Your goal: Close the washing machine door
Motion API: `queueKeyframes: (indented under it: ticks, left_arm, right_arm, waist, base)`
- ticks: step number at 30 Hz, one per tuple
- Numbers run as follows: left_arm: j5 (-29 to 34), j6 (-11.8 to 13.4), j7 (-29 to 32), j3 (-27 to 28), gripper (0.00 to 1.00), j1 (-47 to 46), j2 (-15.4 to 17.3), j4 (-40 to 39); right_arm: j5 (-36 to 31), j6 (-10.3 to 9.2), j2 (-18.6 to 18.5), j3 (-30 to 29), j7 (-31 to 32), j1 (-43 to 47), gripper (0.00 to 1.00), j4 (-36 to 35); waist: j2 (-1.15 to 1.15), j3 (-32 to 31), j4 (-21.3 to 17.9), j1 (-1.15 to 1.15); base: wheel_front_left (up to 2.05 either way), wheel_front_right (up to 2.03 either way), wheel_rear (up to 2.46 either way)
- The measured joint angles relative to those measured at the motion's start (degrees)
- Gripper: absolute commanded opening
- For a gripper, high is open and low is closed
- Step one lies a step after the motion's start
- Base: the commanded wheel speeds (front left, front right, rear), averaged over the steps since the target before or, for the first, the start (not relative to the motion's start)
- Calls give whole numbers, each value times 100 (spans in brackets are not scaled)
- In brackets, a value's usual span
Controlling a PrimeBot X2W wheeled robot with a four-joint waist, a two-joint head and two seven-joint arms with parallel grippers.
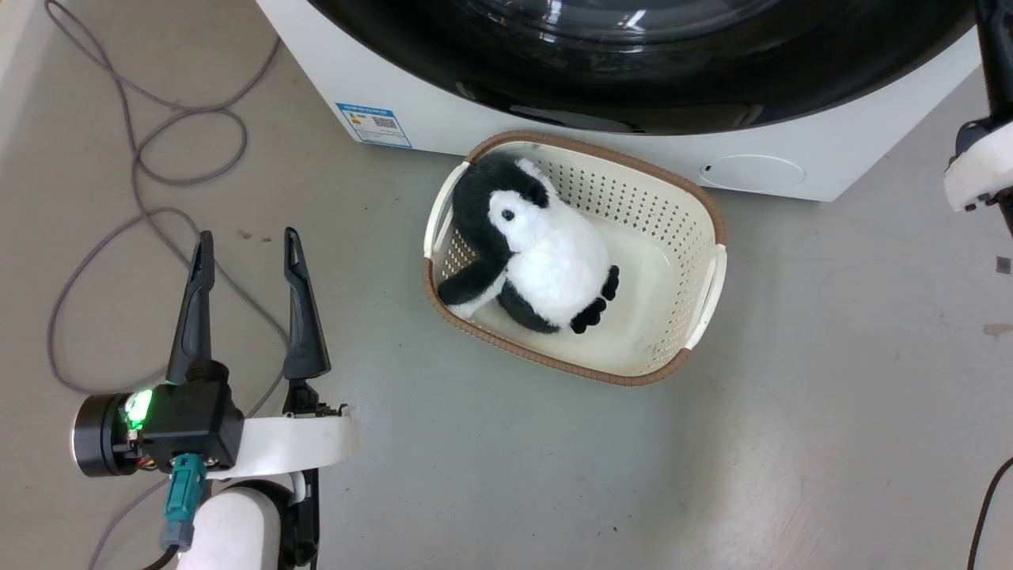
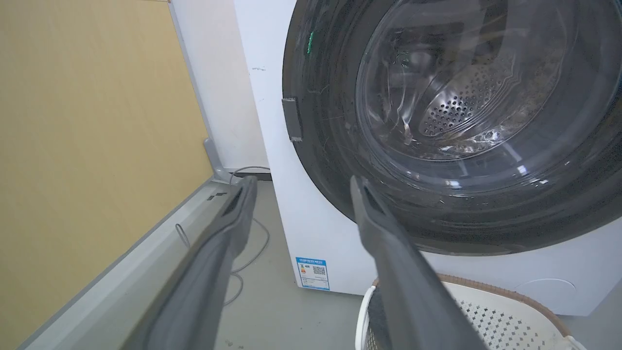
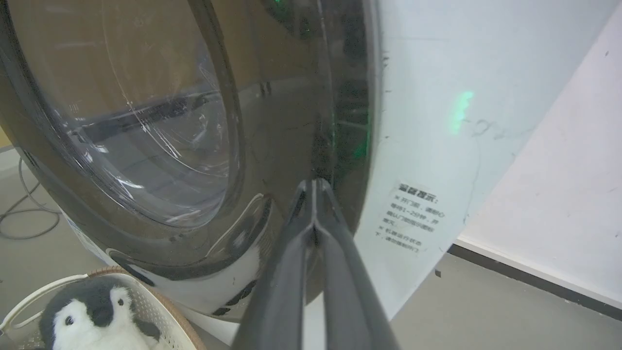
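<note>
- The right gripper (image 3: 314,184) is pictured with its jaws pressed together on nothing. The tips are set at the glossy black rim of the washing machine door (image 3: 146,146), apparently so the rim can be pushed home.
- The left gripper (image 1: 248,237) is held low over the floor (image 1: 554,475), jaws wide and empty, judged to be out of the door's way.
- The door is shown lying against the white washing machine (image 3: 418,121); whether it is latched cannot be told.
- The perforated drum (image 2: 461,112) behind the glass is revealed by the left wrist view, while the basket (image 1: 707,207) and toy penguin (image 1: 546,261) before the machine are laid out in the head view.
</note>
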Motion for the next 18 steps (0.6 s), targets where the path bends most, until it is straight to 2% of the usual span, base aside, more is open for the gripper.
queueKeyframes:
  ticks: [6, 10, 13, 18]
  left_arm:
    - [-12, 9, 0, -21, 100, -20, -37, 2]
    - [2, 70, 0, -1, 100, -15, -52, 75]
    - [14, 109, 0, 19, 100, 40, -53, 112]
    - [120, 158, 0, 25, 100, 185, 20, 203]
  right_arm:
    - [-158, 3, 11, -57, 0, -112, 0, 237]
    - [-145, 1, 115, -292, 0, -50, 0, 185]
    - [-121, -4, 181, -521, 0, 192, 0, -189]
    - [-328, -4, 474, -867, 0, 962, 0, -1386]
  waist:
    - [0, -3, 70, 0]
    - [0, -123, 58, 0]
    - [0, -278, 32, 0]
    - [0, -605, -72, 0]
  base:
    - [0, 0, 0]
    - [0, 0, 0]
    - [0, 0, 0]
    - [0, 0, 0]
